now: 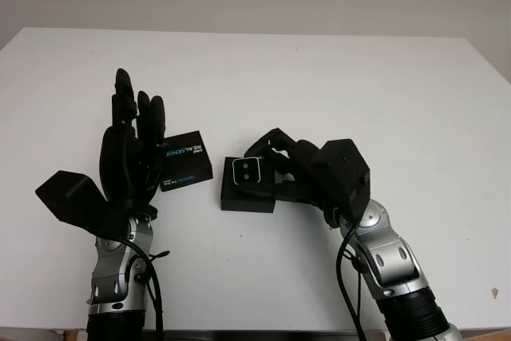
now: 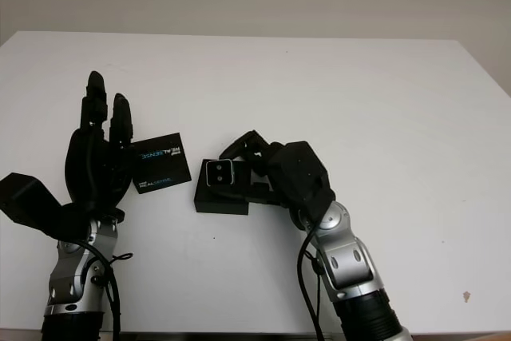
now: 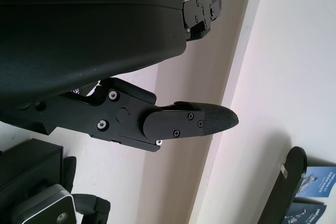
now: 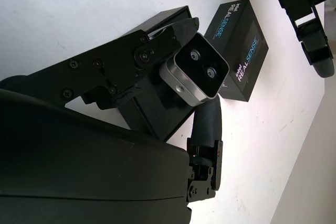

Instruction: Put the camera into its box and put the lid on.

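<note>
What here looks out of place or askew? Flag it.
Nothing is damaged or spilled. The camera is not seated yet: the right hand holds it over the open box. The lid lies askew on the table beside the raised, open left hand.

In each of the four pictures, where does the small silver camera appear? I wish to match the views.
Left eye view: camera at centre, over the black box, in the right hand.
Right eye view: camera left of centre, over the box.
Left wrist view: camera at the bottom left corner.
Right wrist view: camera near the centre, between the fingers.
Shared landmark: the printed lid beside the box.
</note>
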Robot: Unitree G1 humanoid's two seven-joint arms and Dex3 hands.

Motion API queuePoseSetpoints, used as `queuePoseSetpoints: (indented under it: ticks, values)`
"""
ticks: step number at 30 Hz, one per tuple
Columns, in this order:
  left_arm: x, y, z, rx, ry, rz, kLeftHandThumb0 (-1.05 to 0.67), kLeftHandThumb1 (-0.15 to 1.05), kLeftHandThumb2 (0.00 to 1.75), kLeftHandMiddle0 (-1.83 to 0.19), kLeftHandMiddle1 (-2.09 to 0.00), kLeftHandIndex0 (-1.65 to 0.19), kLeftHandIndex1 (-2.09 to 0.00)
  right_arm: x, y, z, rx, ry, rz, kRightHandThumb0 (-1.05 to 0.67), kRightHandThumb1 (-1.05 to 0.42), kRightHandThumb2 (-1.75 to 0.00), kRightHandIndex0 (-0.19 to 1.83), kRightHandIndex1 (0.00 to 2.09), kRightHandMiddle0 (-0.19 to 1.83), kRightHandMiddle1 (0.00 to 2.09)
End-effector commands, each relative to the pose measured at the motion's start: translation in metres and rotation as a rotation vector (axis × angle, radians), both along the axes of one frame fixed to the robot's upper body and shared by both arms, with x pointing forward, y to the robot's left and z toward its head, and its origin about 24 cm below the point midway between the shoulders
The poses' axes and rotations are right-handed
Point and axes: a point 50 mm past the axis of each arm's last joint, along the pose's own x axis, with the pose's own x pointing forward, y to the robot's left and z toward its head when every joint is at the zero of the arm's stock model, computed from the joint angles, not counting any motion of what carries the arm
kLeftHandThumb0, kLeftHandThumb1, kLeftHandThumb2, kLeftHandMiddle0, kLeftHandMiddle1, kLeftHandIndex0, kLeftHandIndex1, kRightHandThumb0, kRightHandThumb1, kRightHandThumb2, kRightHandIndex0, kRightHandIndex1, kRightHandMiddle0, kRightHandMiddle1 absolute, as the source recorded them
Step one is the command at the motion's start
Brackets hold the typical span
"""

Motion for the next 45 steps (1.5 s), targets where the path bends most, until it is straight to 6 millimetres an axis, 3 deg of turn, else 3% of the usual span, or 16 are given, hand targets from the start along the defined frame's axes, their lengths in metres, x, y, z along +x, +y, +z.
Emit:
queuePoseSetpoints:
  ticks: [1, 20, 45]
  values:
    - [0.0, 0.0, 0.006, 0.01, -0.023, -0.006, -0.53, 1.05, 0.38, 0.13, -0.05, 0.16, -0.05, -0.009, -0.009, -0.023, -0.021, 0.099, -0.034, -0.37, -0.98, -0.06, 0.22, 0.06, 0.16, 1.84]
    - [-0.001, 0.002, 0.006, 0.006, -0.028, -0.008, -0.53, 1.05, 0.37, 0.14, -0.05, 0.17, -0.05, -0.021, -0.002, -0.037, -0.104, 0.0, -0.069, -0.36, -0.98, -0.05, 0.21, 0.05, 0.17, 1.88]
    - [-0.002, 0.003, 0.006, 0.015, -0.022, -0.014, -0.53, 1.05, 0.37, 0.14, -0.05, 0.17, -0.06, -0.004, 0.0, -0.04, -0.062, -0.026, -0.153, -0.37, -1.01, -0.06, 0.23, 0.06, 0.09, 1.88]
